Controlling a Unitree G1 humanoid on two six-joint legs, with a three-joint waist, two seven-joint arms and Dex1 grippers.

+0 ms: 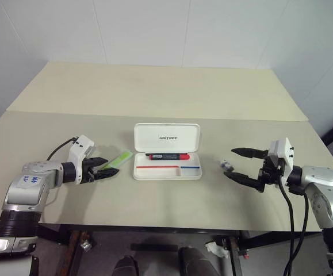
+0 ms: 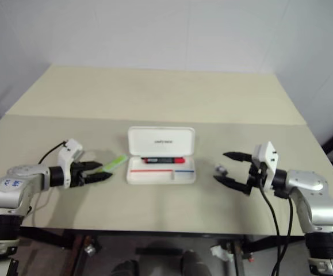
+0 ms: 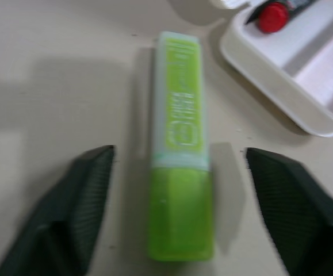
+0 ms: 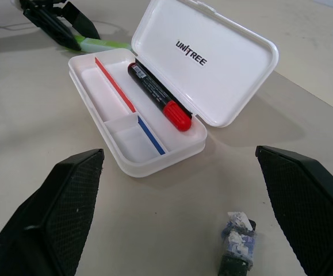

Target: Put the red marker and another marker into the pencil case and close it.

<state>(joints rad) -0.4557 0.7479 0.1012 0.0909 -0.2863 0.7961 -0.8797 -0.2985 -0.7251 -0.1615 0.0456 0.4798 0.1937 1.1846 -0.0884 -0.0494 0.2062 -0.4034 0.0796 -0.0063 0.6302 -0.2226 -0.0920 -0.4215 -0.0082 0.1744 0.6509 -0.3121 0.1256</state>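
The case [image 1: 167, 167] lies open on the surface [image 1: 154, 92], nearer its front edge, lid up. The red marker [image 1: 168, 156] lies inside along the hinge. Just left of the case lies the green marker [image 1: 119, 159], flat, with the left hand [image 1: 104, 171] open around its near end. The right hand [image 1: 242, 165] hovers open, right of the case, by a small clip [image 1: 226, 165].
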